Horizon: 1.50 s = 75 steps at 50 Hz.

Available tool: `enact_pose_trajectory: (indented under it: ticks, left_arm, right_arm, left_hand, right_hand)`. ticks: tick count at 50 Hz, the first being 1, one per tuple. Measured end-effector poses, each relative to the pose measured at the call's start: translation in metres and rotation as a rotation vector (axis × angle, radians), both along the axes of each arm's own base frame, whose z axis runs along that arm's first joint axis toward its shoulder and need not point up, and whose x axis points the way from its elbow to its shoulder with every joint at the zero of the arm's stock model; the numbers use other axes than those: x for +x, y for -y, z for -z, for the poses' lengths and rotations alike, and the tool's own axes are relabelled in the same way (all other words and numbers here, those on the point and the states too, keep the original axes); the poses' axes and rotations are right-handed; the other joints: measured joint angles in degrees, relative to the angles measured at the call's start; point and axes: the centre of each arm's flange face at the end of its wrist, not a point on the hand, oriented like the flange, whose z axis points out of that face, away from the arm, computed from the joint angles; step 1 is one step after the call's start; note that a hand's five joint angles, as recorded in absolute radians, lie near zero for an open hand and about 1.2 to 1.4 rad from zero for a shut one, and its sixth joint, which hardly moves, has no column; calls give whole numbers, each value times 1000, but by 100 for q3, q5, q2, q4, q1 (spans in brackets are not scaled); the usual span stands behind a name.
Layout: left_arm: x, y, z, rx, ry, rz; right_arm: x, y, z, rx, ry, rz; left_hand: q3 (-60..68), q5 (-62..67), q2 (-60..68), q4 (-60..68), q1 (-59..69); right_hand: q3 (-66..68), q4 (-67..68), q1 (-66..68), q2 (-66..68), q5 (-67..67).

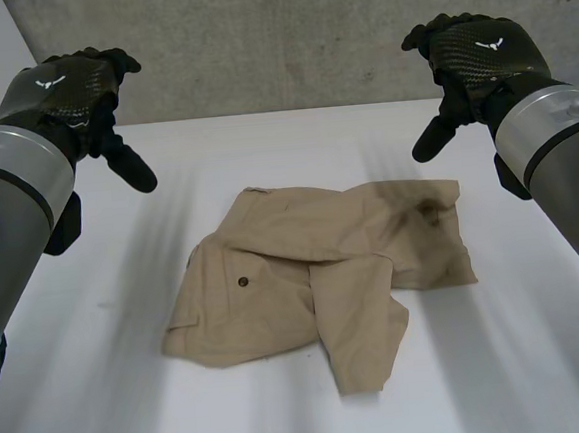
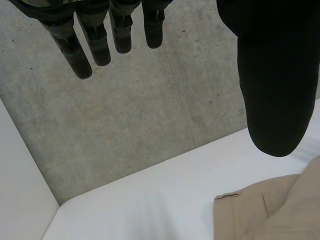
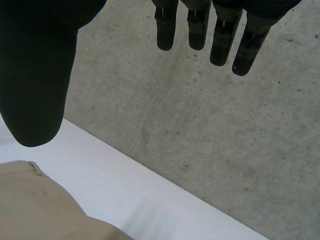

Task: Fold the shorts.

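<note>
Both hands: left hand [image 1: 71, 91] hung upper left, right hand [image 1: 476, 56] upper right, flanking the garment, probably ready to descend.
Fingers: straight, spread from thumbs, holding nothing.
Task item: khaki shorts [image 1: 304, 275] lay rumpled mid-frame on white table [image 1: 93, 392], untouched.

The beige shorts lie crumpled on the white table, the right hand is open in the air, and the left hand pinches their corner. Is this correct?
Not quite. The left hand pinches nothing: the head view shows it open in the air, apart from the shorts. The shorts do lie crumpled on the table, and the right hand is open.
</note>
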Motion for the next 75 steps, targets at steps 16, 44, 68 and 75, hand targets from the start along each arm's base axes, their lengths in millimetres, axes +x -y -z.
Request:
enact_pose_trajectory:
  ticks: [16, 44, 68, 75]
  left_arm:
    - [-8, -15, 41, 88, 142, 143]
    - [5, -35, 196, 247, 391, 331]
    - [7, -5, 213, 118, 425, 263]
    - [22, 34, 189, 8, 463, 75]
  right_arm:
    - [1, -2, 8, -60, -179, -16]
    - [-22, -11, 107, 104, -288, -115]
    - [-23, -15, 119, 116, -335, -121]
    - [-22, -16, 119, 114, -335, -122]
  left_hand:
    - [0, 0, 0, 0, 17]
    - [1131, 1171, 1231, 1226, 1315]
    - [5519, 5293, 5663, 5632, 5258]
    - [5529, 5293, 5674, 5653, 5269]
  right_hand:
    - [0, 0, 0, 0, 0]
    - [0, 0, 0, 0, 0]
    - [0, 0, 0, 0, 0]
    - [0, 0, 0, 0, 0]
